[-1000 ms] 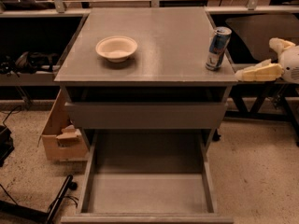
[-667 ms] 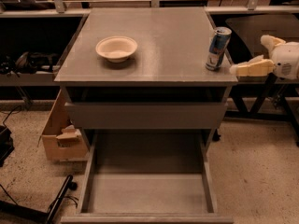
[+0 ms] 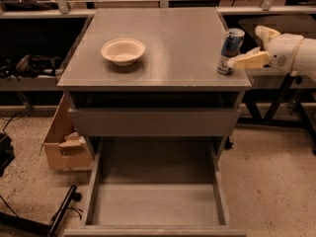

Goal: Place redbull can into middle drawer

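My gripper (image 3: 245, 46) is at the right edge of the worktop (image 3: 182, 33), fingers spread wide, one fingertip by the base of the upright can (image 3: 230, 51). The can's blue-and-silver label is too blurred to read. The middle drawer (image 3: 155, 204) stands pulled out below.
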Action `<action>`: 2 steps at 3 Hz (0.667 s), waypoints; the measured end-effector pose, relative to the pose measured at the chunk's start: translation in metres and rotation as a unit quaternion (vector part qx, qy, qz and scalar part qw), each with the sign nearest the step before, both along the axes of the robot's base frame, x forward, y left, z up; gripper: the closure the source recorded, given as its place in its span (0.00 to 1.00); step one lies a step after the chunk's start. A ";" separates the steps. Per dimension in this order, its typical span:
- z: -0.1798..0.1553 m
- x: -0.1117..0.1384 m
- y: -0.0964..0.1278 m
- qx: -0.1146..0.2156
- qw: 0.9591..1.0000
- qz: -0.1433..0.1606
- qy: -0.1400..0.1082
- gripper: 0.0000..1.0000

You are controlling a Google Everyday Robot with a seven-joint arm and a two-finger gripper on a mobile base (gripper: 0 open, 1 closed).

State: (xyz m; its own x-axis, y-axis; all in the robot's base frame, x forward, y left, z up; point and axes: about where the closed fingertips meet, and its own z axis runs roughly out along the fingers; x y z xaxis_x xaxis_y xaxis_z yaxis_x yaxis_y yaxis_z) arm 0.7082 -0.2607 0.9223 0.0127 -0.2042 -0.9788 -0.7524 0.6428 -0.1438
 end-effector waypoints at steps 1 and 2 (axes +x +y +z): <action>-0.002 0.019 0.021 0.007 1.000 0.026 0.004 0.18; -0.008 0.029 0.038 0.021 0.998 0.048 0.017 0.41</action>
State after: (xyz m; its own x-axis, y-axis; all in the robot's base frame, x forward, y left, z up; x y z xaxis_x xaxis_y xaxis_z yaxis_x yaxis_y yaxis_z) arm 0.7370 -0.2229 0.9147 -0.0039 -0.1621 -0.9868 -0.8151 0.5722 -0.0908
